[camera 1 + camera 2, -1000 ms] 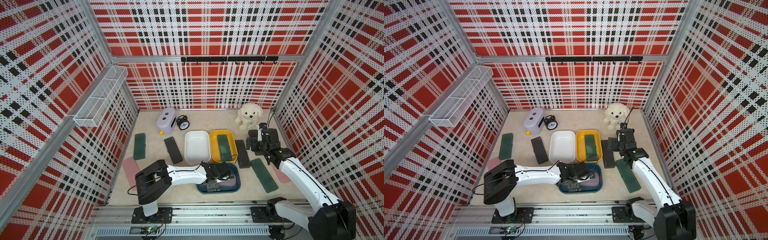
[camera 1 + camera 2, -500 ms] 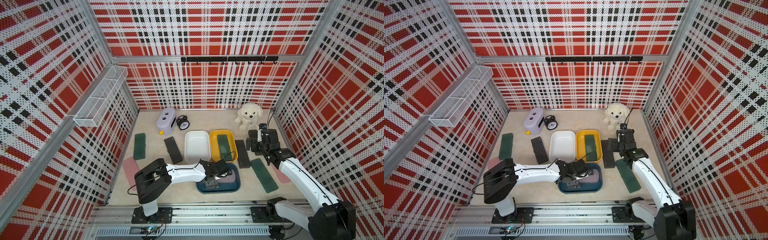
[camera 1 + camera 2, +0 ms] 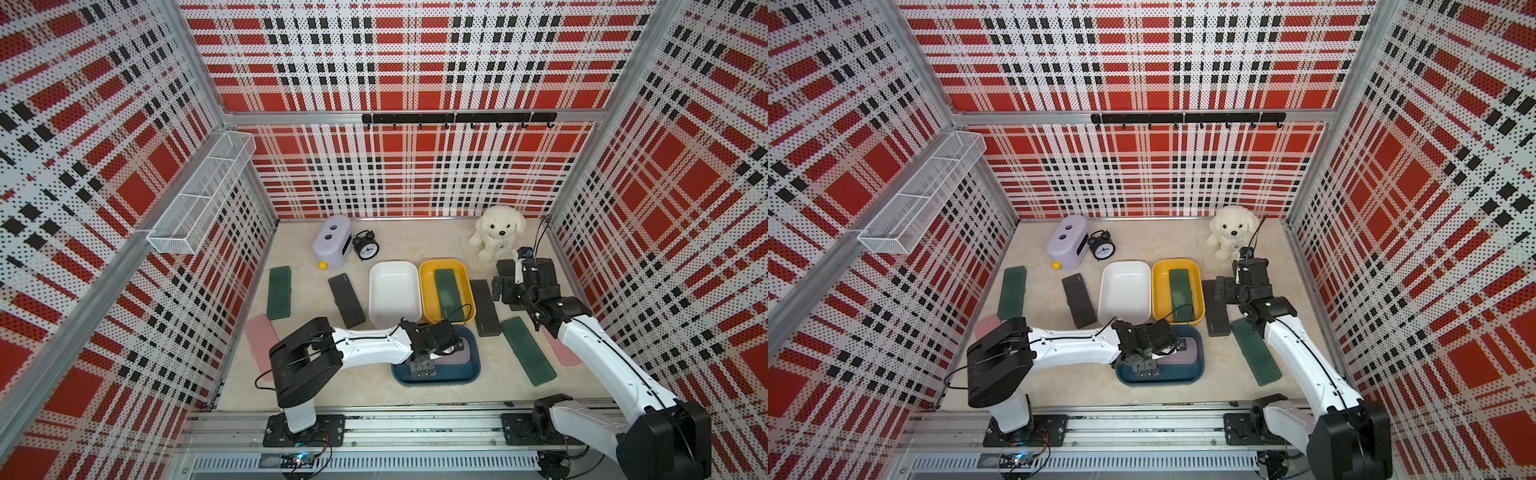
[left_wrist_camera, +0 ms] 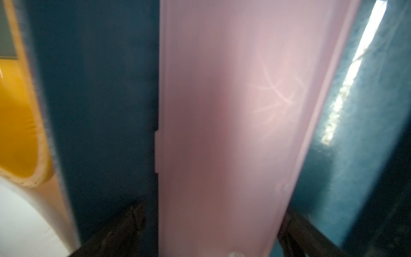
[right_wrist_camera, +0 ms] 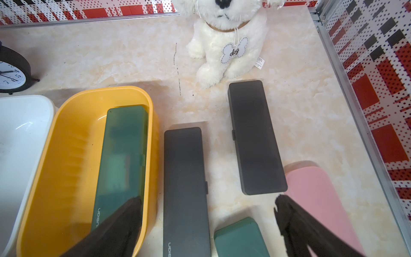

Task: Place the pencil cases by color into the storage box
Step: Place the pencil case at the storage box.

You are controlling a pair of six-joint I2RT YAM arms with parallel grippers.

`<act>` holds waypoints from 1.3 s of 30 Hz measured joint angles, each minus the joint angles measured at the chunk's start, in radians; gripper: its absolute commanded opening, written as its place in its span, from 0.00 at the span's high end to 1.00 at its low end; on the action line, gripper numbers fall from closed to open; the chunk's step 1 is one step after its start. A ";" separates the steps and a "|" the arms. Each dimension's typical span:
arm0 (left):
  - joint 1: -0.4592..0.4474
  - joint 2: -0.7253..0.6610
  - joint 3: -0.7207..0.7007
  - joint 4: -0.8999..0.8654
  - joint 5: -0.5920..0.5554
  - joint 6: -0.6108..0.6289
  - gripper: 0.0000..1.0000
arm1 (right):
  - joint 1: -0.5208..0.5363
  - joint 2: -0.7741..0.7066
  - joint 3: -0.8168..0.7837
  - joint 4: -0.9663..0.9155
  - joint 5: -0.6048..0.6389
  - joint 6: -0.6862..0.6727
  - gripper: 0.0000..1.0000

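Observation:
A pink pencil case [image 3: 464, 354] lies in the dark blue storage bin [image 3: 436, 380]. My left gripper [image 3: 454, 347] is low inside that bin and open, its jaws either side of the pink case [image 4: 222, 111] with a gap at one finger [image 4: 131, 224]. A green case [image 3: 449, 295] lies in the yellow bin [image 3: 426, 291]. My right gripper [image 3: 505, 291] hovers open above a black case [image 5: 184, 189] beside the yellow bin. Around it lie another black case [image 5: 255, 138], a green one [image 5: 240, 238] and a pink one [image 5: 311, 193].
The white bin [image 3: 392, 270] holds nothing. Left of it lie a black case [image 3: 347, 301], a green case [image 3: 278, 293] and a pink case [image 3: 262, 336]. A lilac box [image 3: 332, 241], an alarm clock [image 3: 365, 247] and a plush dog [image 3: 496, 237] stand at the back.
My left gripper's jaws have spread a little wider around the pink case in the blue bin, and the wrist has shifted slightly. The right arm has barely moved.

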 measured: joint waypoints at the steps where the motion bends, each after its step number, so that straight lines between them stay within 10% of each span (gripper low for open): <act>1: 0.000 0.000 0.000 -0.005 -0.002 0.002 0.05 | 0.000 0.000 0.000 0.000 0.000 0.000 0.00; 24: -0.035 -0.066 0.111 -0.079 -0.018 -0.006 0.04 | -0.017 0.019 0.000 -0.002 0.016 0.000 0.00; 39: 0.077 -0.318 -0.033 0.222 -0.101 -0.174 0.01 | -0.146 0.048 0.014 -0.050 0.024 -0.008 0.00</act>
